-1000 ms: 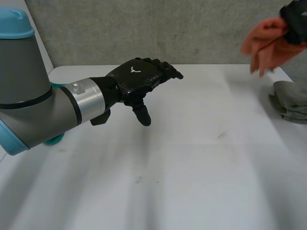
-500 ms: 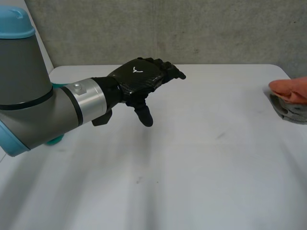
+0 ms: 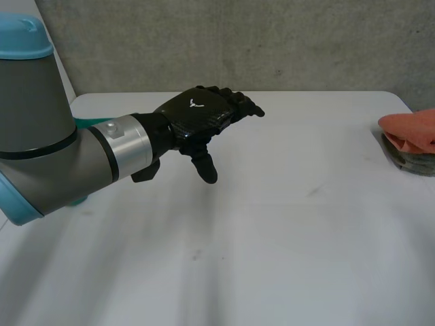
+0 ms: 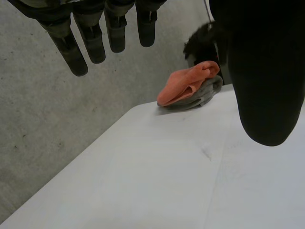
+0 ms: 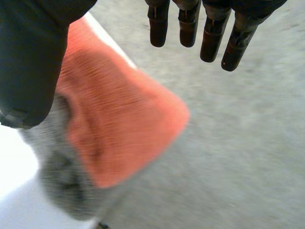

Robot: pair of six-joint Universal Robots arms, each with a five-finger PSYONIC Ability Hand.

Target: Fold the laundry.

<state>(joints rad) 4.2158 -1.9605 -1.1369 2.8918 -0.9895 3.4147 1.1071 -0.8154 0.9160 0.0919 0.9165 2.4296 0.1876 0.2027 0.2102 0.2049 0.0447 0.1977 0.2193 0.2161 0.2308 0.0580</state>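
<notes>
Folded orange cloth (image 3: 411, 129) atop folded grey cloth (image 3: 410, 160), far right on white worktop (image 3: 272, 224), beneath right hand (image 5: 28, 57), fingers (image 5: 158, 24) released; left hand (image 3: 200, 115) well apart leftward, fingers relaxed.

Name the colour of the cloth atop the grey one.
The top cloth is salmon orange; clearest in left wrist view.

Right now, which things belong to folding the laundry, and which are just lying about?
Job: orange cloth, lying on the grey cloth; left hand, open; right hand, open above the cloths.
Just there: table; wall.
</notes>
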